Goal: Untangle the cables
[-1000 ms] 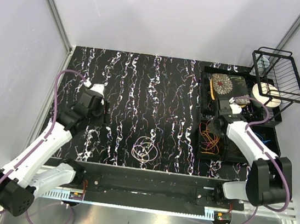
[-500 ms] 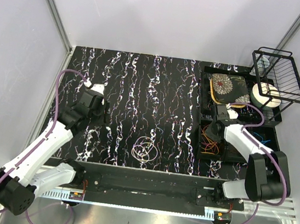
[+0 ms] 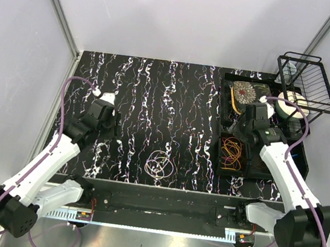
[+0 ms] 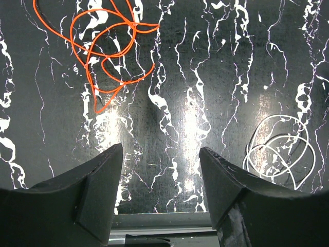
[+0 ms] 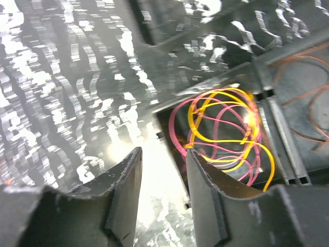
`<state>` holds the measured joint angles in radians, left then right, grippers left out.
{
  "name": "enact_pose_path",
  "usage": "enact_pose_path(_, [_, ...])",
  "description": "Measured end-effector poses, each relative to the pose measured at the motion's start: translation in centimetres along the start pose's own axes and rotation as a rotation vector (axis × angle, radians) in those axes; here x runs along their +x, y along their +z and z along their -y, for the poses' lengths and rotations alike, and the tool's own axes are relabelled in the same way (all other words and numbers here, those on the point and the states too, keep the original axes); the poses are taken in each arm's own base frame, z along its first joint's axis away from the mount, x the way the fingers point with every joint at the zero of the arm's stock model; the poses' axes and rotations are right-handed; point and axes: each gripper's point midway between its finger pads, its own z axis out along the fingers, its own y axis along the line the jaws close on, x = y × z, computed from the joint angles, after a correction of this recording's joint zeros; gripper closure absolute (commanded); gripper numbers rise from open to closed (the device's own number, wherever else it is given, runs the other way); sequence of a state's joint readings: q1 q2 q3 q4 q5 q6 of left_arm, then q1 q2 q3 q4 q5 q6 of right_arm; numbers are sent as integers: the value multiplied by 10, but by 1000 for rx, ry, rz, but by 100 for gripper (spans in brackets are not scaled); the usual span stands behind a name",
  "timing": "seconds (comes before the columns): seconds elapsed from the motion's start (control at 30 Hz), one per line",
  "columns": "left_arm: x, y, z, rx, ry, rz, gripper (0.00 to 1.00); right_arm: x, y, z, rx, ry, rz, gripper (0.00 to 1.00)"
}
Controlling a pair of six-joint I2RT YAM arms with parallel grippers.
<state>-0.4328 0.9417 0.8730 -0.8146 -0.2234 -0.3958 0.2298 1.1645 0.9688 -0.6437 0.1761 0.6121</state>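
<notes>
Seen from above, a black table [image 3: 156,98] veined with white had two arms fixed at its near edge. The left end effector [image 4: 160,157] hovered over the table's left side, its jaws standing wide apart and holding nothing. Its wrist camera showed an orange cable [image 4: 105,51] lying in loose loops on the table, ahead and to the left of the fingers. A pale cable [image 4: 277,149] lay coiled well apart from it on the right. From above, that pale coil lay alone near the table's front edge, roughly midway between the arms.

The right end effector [image 5: 163,154] hung over the left edge of a black tray [image 3: 218,161] on the table's right side. Its jaws were partly open, with only the table surface showing between them, and it gripped nothing. Its wrist view was blurred. Near the fingers, a tangle of yellow and pink cables [image 5: 226,136] lay inside one near compartment of the tray. A thin brownish cable [image 5: 303,77] lay in the compartment next to it. A wire basket [image 3: 307,81] stood at the tray's far right corner.
</notes>
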Motion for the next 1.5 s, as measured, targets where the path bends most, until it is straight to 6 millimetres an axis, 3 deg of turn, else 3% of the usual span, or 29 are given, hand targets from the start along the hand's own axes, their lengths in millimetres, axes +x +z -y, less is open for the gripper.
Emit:
enact_pose_path(0.1, [2,-2,4,0,19,7,30,-5,-14,-14,-74,-3,-4,51])
enact_pose_path(0.3, [13,-10,28,43,92,8,24,6,-34,-38,-230,-18,-70,51])
enact_pose_path(0.6, [35,-3,62,73,127,-41,18,19,-42,-49,-311,-38,-134,51])
enact_pose_path(0.8, [75,12,104,106,222,-132,22,29,-41,-46,-331,-50,-157,51])
enact_pose_path(0.97, [104,30,126,70,313,-204,26,32,-43,-46,-345,-63,-159,51])
enact_pose_path(1.3, [123,60,175,85,395,-238,31,40,-43,-41,-352,-73,-165,51])
enact_pose_path(1.5, [133,75,185,81,421,-264,41,42,-43,-41,-358,-81,-168,51])
